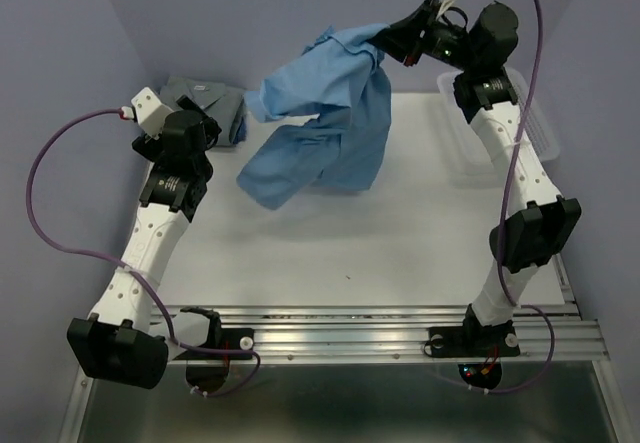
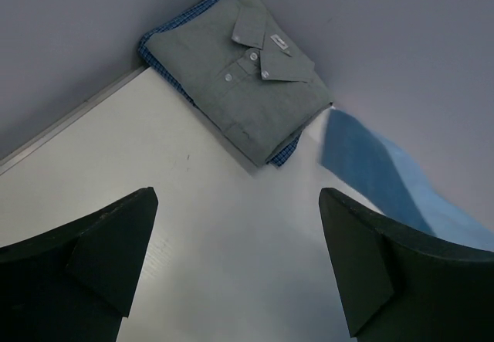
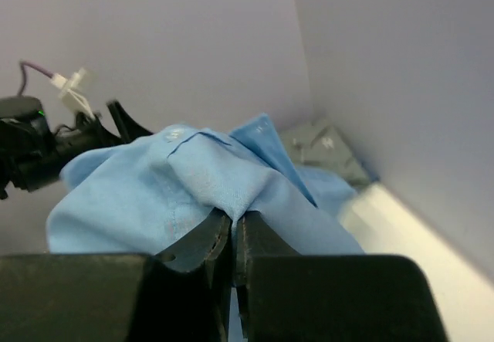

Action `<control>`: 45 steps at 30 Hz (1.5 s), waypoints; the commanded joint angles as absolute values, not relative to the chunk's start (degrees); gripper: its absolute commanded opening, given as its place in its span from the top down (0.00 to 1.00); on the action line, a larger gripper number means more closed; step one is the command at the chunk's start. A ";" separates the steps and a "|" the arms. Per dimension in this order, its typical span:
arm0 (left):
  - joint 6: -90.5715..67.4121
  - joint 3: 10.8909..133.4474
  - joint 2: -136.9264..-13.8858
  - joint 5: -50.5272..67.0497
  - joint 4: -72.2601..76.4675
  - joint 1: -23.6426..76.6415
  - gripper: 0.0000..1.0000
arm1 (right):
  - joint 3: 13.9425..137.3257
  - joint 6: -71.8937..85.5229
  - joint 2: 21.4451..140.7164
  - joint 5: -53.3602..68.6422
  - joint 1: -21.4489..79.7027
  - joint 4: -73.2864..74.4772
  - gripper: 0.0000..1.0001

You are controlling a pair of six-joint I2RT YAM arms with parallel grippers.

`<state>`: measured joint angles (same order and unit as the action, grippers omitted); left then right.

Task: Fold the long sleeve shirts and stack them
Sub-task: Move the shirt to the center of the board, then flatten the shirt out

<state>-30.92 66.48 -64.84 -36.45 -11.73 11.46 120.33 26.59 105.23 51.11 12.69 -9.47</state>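
Hanging bunched from the right gripper [image 1: 402, 39], whose jaws are pressed together on a small tuck of its cloth, the light blue shirt [image 1: 320, 133] dangles over the far half of the table [image 1: 400, 253]. Its lowest fold is near the surface or just touching it; I cannot tell which.

The risk, as I judge it, lies in that small hold. The cloth looks thin, soft and smooth-woven, so the weight of the loose body and sleeves could pull it free. The shirt could also land crumpled, with the sleeves tangled beneath.

A swing to the left might brush the grey shirt [image 2: 247, 87], folded into a neat rectangle at the far-left corner, collar and buttons upward, with a blue-checked layer [image 2: 166, 29] showing beneath. The left gripper [image 2: 237, 193] hovers near that stack, jaws spread wide, holding nothing.
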 commanded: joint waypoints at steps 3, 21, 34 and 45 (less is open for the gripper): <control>-33.48 68.29 -65.13 -37.00 -15.90 10.20 0.01 | 86.09 24.35 94.85 43.36 7.22 -12.66 0.68; -36.92 58.71 -79.60 -11.45 -14.44 -2.54 0.01 | 73.31 5.39 90.53 -0.94 22.66 18.09 0.00; -36.30 75.40 -106.15 -1.23 -12.13 -5.36 0.01 | 87.40 5.03 103.78 -0.54 26.10 14.49 0.00; -35.07 82.71 -113.56 2.99 -13.44 -5.45 0.99 | 122.93 -3.42 132.08 -3.16 30.67 22.05 0.00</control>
